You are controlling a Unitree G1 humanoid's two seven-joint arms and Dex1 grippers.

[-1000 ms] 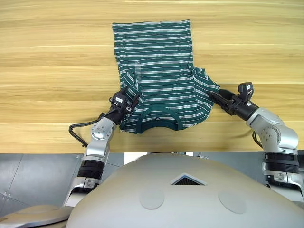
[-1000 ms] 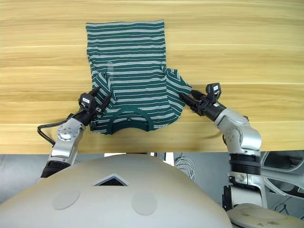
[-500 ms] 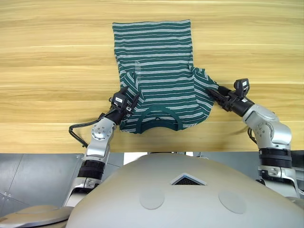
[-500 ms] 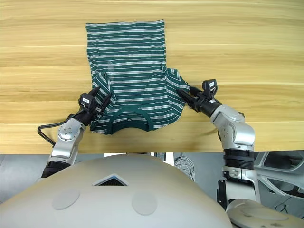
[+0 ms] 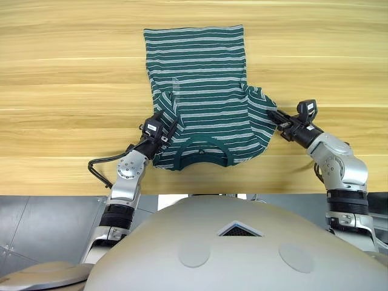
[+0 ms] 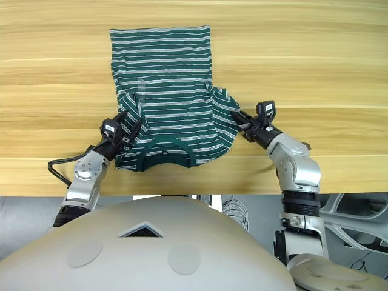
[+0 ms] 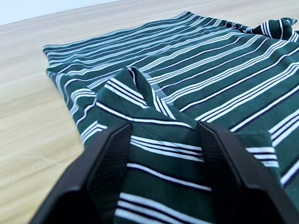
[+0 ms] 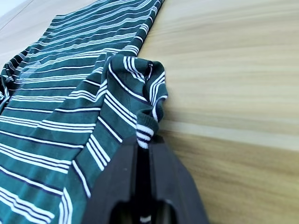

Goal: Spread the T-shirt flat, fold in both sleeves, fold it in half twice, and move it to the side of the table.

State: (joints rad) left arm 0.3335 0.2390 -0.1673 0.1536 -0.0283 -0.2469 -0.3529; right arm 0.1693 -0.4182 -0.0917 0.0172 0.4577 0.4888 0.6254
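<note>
The green T-shirt (image 5: 200,85) with white stripes lies on the wooden table (image 5: 66,91), collar towards me and hem at the far side. The left sleeve is folded in on the body; the right sleeve still sticks out. My left gripper (image 5: 165,128) is at the left sleeve, open, its fingers (image 7: 112,154) spread over a raised fold of cloth (image 7: 140,100). My right gripper (image 5: 274,115) is at the right sleeve, shut on the sleeve's hem (image 8: 145,133), which is pinched at the tips.
The table's near edge (image 5: 54,194) runs just below the collar. A black cable (image 5: 96,168) loops beside my left forearm. Bare wood stretches to both sides of the shirt and beyond its hem.
My right gripper has slid in towards the shirt and closed on the right sleeve's hem. The left arm and the shirt's body have stayed put.
</note>
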